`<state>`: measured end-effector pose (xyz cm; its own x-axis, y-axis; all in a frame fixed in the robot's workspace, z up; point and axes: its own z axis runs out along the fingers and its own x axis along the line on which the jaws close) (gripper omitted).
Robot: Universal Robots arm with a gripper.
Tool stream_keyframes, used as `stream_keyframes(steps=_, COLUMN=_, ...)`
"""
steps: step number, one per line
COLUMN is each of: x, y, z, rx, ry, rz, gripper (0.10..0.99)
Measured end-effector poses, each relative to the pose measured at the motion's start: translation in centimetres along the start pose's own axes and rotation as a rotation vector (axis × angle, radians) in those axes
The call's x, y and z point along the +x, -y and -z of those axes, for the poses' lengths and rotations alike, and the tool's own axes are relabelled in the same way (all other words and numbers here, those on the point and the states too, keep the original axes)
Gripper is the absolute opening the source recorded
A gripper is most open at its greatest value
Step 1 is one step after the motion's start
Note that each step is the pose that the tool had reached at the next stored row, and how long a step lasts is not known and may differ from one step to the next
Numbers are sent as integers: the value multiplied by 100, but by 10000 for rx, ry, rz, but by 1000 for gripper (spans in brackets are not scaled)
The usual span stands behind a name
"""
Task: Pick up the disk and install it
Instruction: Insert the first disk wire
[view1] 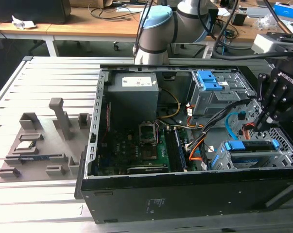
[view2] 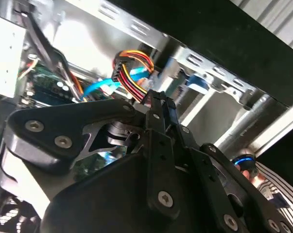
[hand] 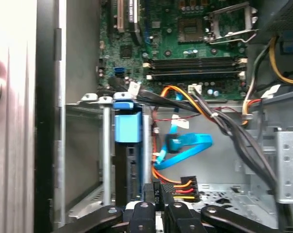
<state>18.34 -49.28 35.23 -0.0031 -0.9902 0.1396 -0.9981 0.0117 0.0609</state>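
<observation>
An open desktop computer case [view1: 185, 194] lies on its side on a pale, slatted metal bench [view1: 44, 97]. Beside it, toward the exterior view's left, sits a grey moulded fixture [view1: 44, 145] with upright posts and shallow pockets. Behind the bench stand wooden desks [view1: 88, 26] strewn with cables and boxes — a cluttered workshop room.

Inside the case, a green motherboard [view1: 151, 150] fills the middle, a large grey power-supply box [view1: 132, 92] sits at the far edge, and a grey drive cage with two blue latches [view1: 212, 90] stands next to it.

The disk [view1: 248, 145], its blue carrier bracket showing, rests in the lower drive bay at the near corner toward the exterior view's right. In the first wrist view the blue bracket [hand: 128, 127] sits seated between the bay's metal rails.

The black pincer [view1: 265, 121] hangs just above that bay — its fingers drawn close together, grasping a cable plug, as the first wrist view [hand: 158, 206] also shows. Orange, red and blue cables [hand: 178, 145] lie beside the bay.
</observation>
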Motion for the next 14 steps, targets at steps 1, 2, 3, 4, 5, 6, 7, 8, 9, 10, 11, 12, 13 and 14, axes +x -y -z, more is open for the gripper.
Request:
stream_keyframes(steps=1, x=47, y=1, z=-9, rx=0, ry=-4, rz=0, gripper=169)
stream_keyframes(steps=2, x=77, y=1, z=-15, rx=0, ry=-7, rz=0, gripper=169)
stream_keyframes(steps=3, x=107, y=2, z=-24, rx=1, ry=-7, rz=0, gripper=169)
stream_keyframes(steps=4, x=128, y=3, z=-33, rx=0, ry=-5, rz=0, gripper=169)
stream_keyframes(steps=5, x=160, y=4, z=-48, rx=1, ry=-7, rz=0, gripper=169)
stream_keyframes(steps=6, x=176, y=5, z=-72, rx=-19, ry=5, rz=-136, gripper=169)
stream_keyframes(steps=7, x=179, y=15, z=-87, rx=-36, ry=14, rz=-259, gripper=169)
stream_keyframes(steps=8, x=179, y=24, z=-90, rx=-41, ry=17, rz=-278, gripper=169)
stream_keyframes(steps=9, x=179, y=33, z=-92, rx=-44, ry=21, rz=-296, gripper=169)
stream_keyframes(steps=10, x=177, y=42, z=-98, rx=-47, ry=35, rz=-316, gripper=169)
stream_keyframes(steps=11, x=177, y=43, z=-103, rx=-54, ry=65, rz=-357, gripper=169)
stream_keyframes(steps=12, x=176, y=46, z=-110, rx=-61, ry=97, rz=-400, gripper=169)
stream_keyframes(steps=13, x=175, y=48, z=-115, rx=-67, ry=122, rz=-437, gripper=169)
stream_keyframes(steps=14, x=174, y=52, z=-122, rx=-76, ry=162, rz=-486, gripper=169)
